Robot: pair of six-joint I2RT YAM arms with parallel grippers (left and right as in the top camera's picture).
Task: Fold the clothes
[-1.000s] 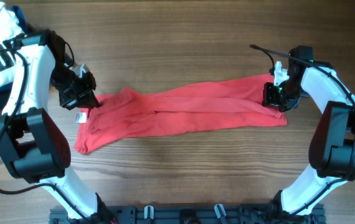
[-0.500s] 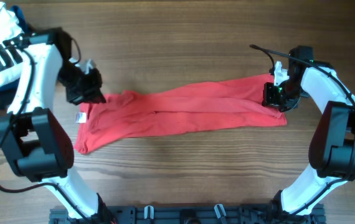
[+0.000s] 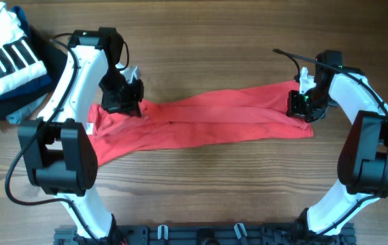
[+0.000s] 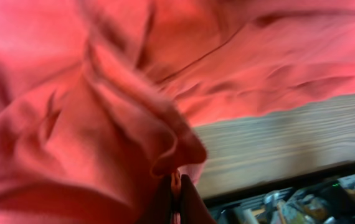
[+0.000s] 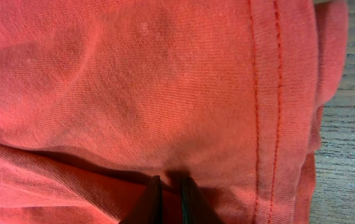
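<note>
Worktop: wood-grain boards (image 3: 201, 41) fill our overhead view, and both arms reach in from the near edge.
Red T-shirt (image 3: 201, 122): we see it bunched into a long band across the middle of the worktop, sloping from lower left to upper right. No lettering shows.
Left end effector (image 3: 127, 105): clenched on the red T-shirt at the upper edge of its left part, where the cloth gathers into creases.
Left wrist view: its fingers (image 4: 193, 208) are pressed together with a ridge of red cloth caught between them. Loose folds rise above, and a strip of bare wood lies to the right.
Right end effector (image 3: 299, 109): clamped on the shirt's right end, down against the cloth.
Right wrist view: its fingers (image 5: 190, 202) are almost touching, with a thin pinch of fabric between. A double-stitched hem runs just to their right, and we see wood beyond the shirt's edge.
Far left corner: a striped white garment (image 3: 3, 54) lies on top of navy clothes (image 3: 3, 102), apart from the shirt.
</note>
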